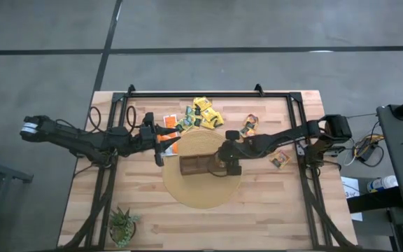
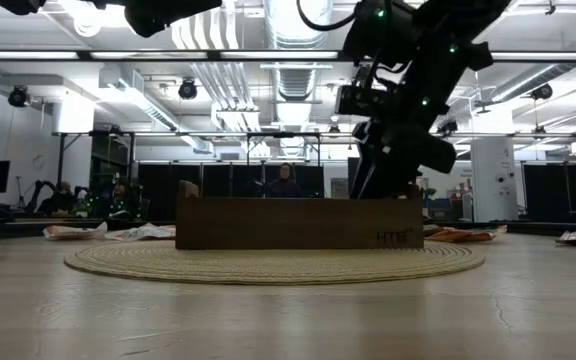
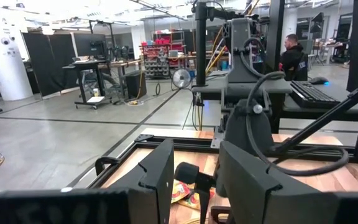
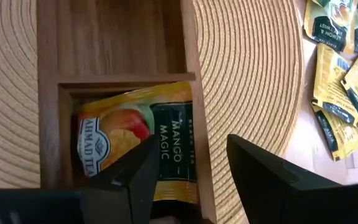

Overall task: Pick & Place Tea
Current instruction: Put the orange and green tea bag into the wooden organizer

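A long dark-brown compartmented box (image 1: 193,165) lies on a round woven mat (image 1: 201,192). My right gripper (image 4: 191,177) slants down over the box's right end (image 2: 398,215), fingers open. Below them a yellow and green tea sachet (image 4: 160,137) lies tilted in one compartment, its upper edge against the partition; the compartment beyond it holds nothing. Loose tea sachets (image 1: 203,115) lie on the table past the mat's far edge. My left gripper (image 1: 165,140) hovers level and open off the box's left end, with nothing between its fingers (image 3: 160,174).
More sachets lie right of the mat (image 1: 249,127) (image 1: 280,159) and at the far left (image 1: 170,120). A black frame (image 1: 208,93) runs round the table's far part. A small potted plant (image 1: 123,225) stands at the near left corner. Bare wood shows along the near edge.
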Robot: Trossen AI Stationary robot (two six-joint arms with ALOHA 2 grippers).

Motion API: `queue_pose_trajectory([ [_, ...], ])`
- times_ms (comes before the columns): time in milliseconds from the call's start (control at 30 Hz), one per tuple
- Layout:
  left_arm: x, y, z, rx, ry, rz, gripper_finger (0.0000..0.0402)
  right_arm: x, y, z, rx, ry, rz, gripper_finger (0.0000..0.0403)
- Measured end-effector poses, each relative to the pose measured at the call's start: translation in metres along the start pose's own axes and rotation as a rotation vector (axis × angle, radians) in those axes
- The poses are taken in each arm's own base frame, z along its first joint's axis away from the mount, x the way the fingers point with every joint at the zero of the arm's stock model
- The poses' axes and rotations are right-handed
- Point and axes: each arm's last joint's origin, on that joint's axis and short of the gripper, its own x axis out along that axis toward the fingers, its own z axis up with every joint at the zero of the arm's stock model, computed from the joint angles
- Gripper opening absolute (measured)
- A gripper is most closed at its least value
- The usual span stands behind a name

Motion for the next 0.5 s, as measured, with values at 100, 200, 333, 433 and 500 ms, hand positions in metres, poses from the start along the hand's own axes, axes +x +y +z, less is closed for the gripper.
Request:
queue_pose_trajectory([
  [100, 0.0, 0.0, 0.0, 0.0, 0.0, 0.0, 0.0124, 0.0041, -0.0028, 0.003, 0.01, 0.006, -0.003, 0.0177],
  [200, -0.0001, 0.0, -0.0006, 0.001, 0.001, 0.0, 0.0124, 0.0049, -0.0052, 0.0053, 0.018, 0.002, -0.007, 0.0151],
  [333, -0.0001, 0.0, -0.0006, 0.0, 0.001, 0.0, 0.0124, 0.0047, -0.0063, 0.0046, 0.017, 0.01, -0.012, 0.0096],
  [433, -0.0001, 0.0, -0.0006, 0.0, 0.001, 0.0, 0.0124, 0.0043, -0.0067, 0.0045, 0.007, 0.011, -0.014, 0.0049],
  [500, -0.0001, 0.0, -0.0006, 0.001, 0.001, 0.0, 0.0124, 0.0037, -0.0067, 0.0046, -0.001, 0.009, -0.011, 0.0024],
])
